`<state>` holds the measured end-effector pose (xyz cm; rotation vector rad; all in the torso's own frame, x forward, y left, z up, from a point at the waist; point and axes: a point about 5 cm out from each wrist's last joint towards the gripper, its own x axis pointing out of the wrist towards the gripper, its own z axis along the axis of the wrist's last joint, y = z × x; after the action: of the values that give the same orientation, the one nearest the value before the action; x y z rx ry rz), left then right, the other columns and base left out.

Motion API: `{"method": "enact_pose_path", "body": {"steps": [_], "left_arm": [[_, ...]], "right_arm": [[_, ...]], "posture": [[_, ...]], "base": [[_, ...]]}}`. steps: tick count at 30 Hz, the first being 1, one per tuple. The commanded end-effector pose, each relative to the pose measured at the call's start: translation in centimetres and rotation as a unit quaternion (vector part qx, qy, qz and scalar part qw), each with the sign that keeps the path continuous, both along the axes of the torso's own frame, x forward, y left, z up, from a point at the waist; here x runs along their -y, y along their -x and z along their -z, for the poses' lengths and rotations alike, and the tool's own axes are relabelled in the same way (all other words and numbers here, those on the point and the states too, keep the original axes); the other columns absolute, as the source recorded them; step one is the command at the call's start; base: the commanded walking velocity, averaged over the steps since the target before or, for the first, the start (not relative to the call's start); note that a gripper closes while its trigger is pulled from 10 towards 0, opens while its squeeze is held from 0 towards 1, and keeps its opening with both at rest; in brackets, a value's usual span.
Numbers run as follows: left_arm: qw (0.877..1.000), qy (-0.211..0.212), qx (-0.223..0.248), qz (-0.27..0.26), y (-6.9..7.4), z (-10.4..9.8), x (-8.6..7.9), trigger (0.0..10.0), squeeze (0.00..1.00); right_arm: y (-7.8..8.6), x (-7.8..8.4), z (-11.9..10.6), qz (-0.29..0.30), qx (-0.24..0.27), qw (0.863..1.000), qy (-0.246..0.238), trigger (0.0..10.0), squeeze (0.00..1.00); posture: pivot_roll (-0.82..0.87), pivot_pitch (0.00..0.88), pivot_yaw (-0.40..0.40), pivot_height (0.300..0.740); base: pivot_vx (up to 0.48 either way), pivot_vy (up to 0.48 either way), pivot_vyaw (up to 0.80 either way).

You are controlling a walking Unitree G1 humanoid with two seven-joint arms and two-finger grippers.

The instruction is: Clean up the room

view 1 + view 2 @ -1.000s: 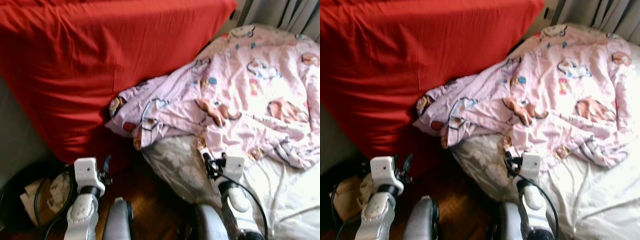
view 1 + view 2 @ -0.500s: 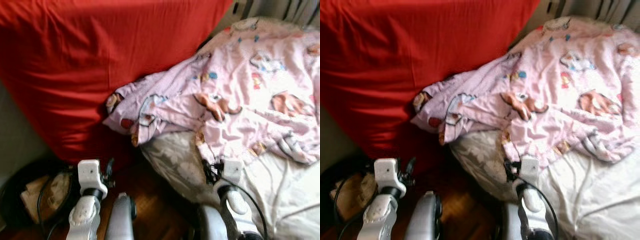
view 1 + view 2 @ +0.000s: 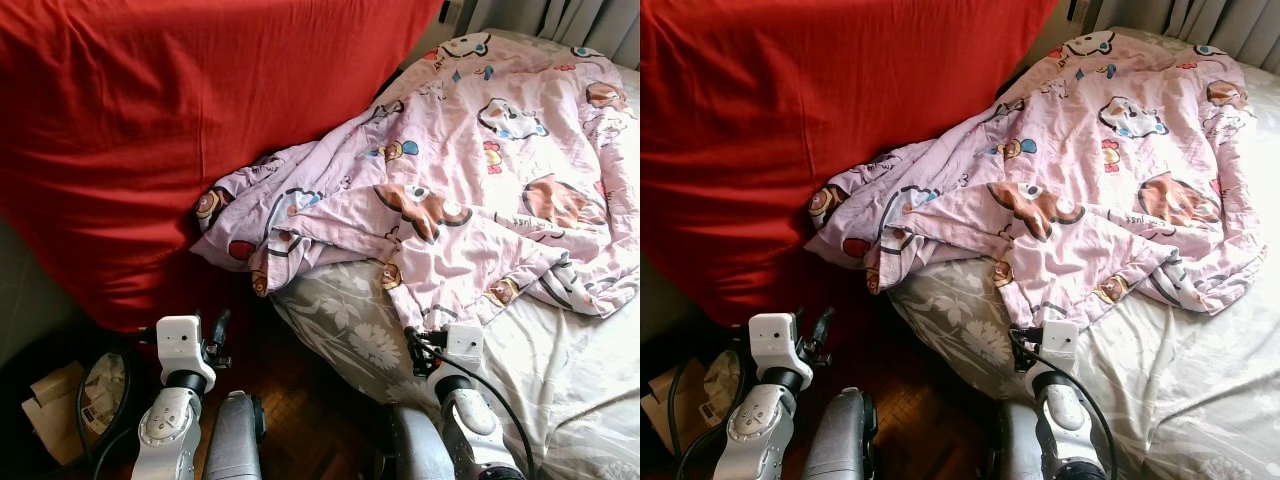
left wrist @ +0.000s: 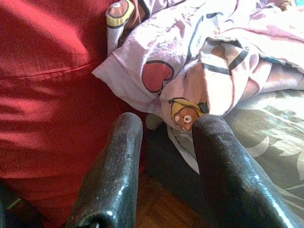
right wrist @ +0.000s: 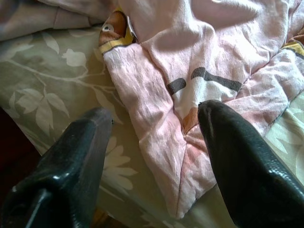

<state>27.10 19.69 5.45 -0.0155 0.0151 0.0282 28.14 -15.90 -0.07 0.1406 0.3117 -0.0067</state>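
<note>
Blanket (image 3: 470,190), pink with cartoon prints, lay rumpled across the bed (image 3: 590,390), its corner spilling against the big red cushion (image 3: 170,130). Left gripper (image 4: 164,142) hovered spread above the wooden floor (image 3: 300,400), just short of that corner. Right gripper (image 5: 154,137), fingers wide apart, hung over the blanket's near edge and the leaf-patterned sheet (image 5: 42,99).

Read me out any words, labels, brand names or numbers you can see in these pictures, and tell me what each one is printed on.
No text here is clear enough to quote.
Pink cartoon-print quilt: a short line of dark lettering beside a brown cartoon figure, too small to read.
Brown cardboard box on the floor: any marking on it is too small and dim to read.
</note>
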Motion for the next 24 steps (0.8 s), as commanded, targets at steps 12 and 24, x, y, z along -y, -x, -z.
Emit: {"method": "enact_pose_path", "body": {"steps": [12, 24], "left_arm": [[1.000, -0.004, -0.012, 0.003, 0.31, 0.40, -0.10, 10.0, 0.00], [1.000, -0.006, -0.016, 0.005, 0.26, 0.46, -0.09, 10.0, 0.00]], "right_arm": [[0.18, 0.21, 0.40, 0.006, -0.013, 1.000, 0.000, 10.0, 0.00], [0.12, 0.59, 0.33, 0.018, -0.011, 1.000, 0.005, 10.0, 0.00]], "posture": [[0.09, 0.201, -0.023, 0.599], [0.09, 0.203, -0.021, 0.599]], "base": [[0.269, 0.000, 0.00], [0.189, 0.000, 0.00]]}}
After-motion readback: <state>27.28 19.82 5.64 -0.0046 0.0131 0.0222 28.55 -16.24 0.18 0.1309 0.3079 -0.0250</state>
